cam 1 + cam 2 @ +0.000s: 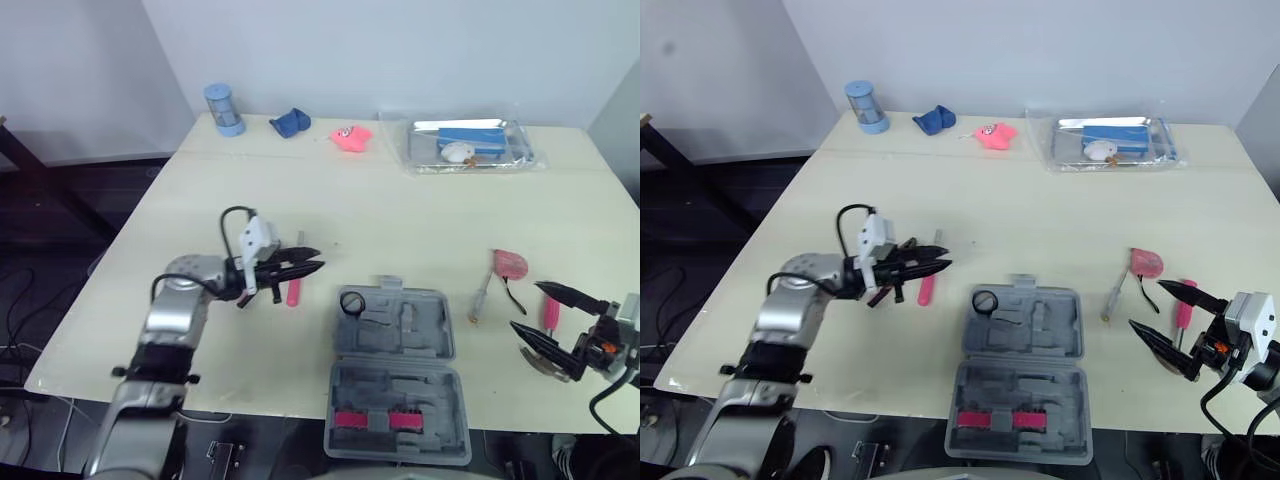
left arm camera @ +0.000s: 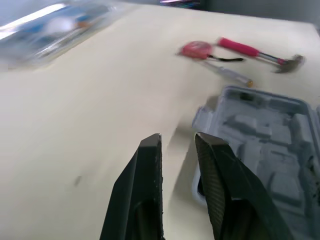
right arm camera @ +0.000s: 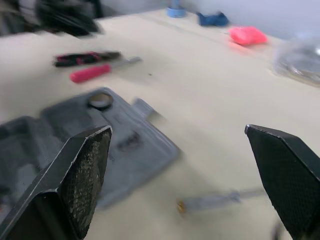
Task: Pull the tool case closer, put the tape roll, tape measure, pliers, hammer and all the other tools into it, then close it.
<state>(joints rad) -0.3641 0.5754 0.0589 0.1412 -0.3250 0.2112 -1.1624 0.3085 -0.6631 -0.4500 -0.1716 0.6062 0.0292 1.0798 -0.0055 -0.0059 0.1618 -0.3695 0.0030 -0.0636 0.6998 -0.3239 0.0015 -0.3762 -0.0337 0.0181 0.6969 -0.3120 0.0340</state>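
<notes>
Currently, left jaws: narrowly apart, empty, by the pliers (image 3: 87,58); right jaws: wide, empty, beside the hammer (image 1: 549,316). Your tool case (image 1: 400,326) sits at the desk's (image 1: 400,210) near edge; a careless drop could tip it.

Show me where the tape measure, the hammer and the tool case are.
tape measure (image 1: 511,263), left eye view, red body.
hammer (image 2: 240,46), left wrist view, pink handle.
tool case (image 1: 400,328), left eye view, grey far half.

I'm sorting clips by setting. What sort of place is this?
Probably a lab or test room: a plain table against bare white walls, an open tool case and a loose hammer laid out on it.
</notes>
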